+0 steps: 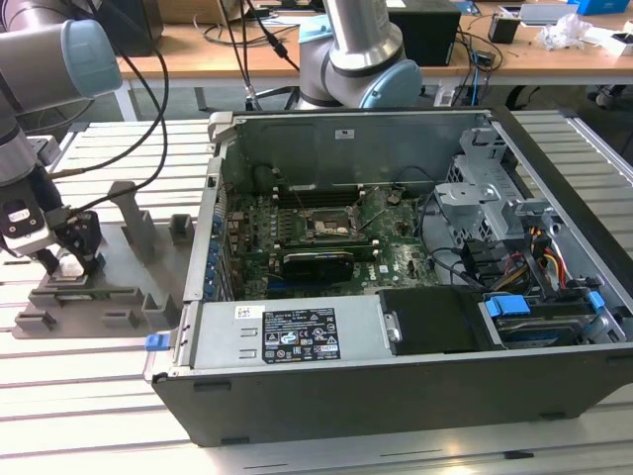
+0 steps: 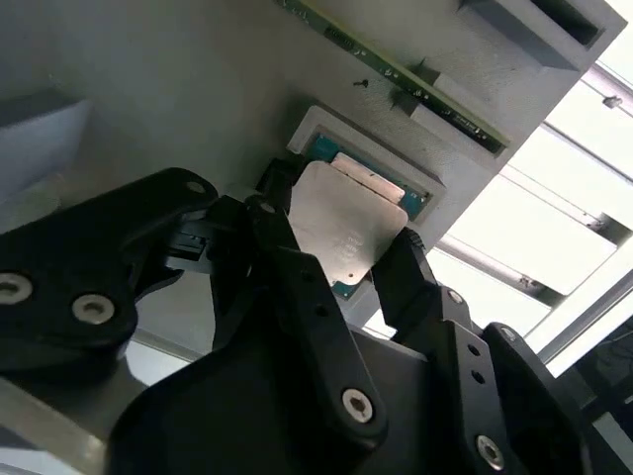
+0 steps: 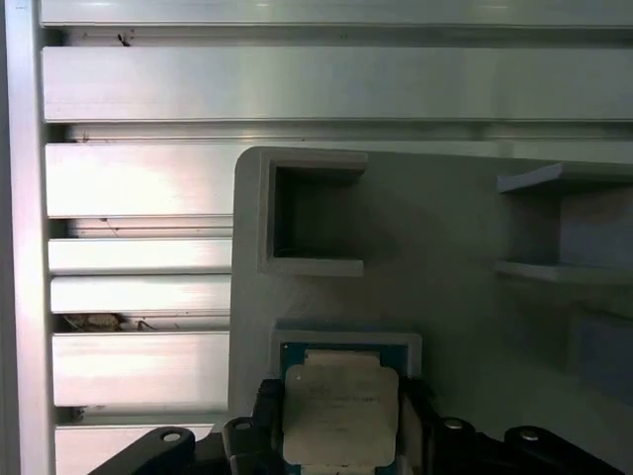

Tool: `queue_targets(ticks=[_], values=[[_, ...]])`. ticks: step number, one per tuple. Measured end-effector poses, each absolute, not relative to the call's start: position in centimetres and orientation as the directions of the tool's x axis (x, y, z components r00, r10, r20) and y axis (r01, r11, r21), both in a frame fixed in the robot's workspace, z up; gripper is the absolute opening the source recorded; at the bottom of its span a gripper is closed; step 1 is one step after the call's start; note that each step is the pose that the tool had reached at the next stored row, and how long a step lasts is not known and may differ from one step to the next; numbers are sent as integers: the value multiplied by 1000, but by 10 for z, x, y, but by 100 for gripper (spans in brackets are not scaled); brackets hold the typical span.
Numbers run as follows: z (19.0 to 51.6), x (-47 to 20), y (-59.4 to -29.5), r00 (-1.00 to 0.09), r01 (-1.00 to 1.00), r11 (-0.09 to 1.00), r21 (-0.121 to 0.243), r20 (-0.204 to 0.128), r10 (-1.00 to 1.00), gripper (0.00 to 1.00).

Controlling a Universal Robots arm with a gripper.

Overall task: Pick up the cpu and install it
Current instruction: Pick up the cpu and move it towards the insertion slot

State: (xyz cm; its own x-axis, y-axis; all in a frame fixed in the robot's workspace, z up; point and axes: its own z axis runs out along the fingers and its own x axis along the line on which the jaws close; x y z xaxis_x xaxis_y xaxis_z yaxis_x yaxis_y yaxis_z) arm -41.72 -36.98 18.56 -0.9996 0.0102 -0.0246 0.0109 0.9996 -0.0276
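Gripper (image 2: 339, 237) pinching cpu (image 2: 348, 220) by opp. edges, at pocket in grey fixture tray (image 2: 178, 89), beside PC case (image 1: 396, 406).

The cpu (image 2: 348, 230) has a smooth silvery metal top with a dull sheen, and the fixture tray (image 3: 445, 247) is matt grey plastic. The end effector (image 2: 341, 242) is matt black with small shiny metal screw heads. The bench (image 3: 297, 89) is pale ribbed metal, smooth and softly gleaming.

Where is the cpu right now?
The cpu sits in a square pocket of the grey fixture tray, at the exterior view's left beside the open computer case, right at the hand.
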Motion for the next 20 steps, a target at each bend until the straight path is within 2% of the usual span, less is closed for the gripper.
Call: queue_targets(ticks=[1, 15, 20], values=[[186, -417, -370, -1000, 11, 1000, -28, -25, 10, 55], [185, -417, -370, -1000, 11, 1000, -27, -25, 10, 55], [199, -417, -370, -1000, 11, 1000, -27, -25, 10, 55]])
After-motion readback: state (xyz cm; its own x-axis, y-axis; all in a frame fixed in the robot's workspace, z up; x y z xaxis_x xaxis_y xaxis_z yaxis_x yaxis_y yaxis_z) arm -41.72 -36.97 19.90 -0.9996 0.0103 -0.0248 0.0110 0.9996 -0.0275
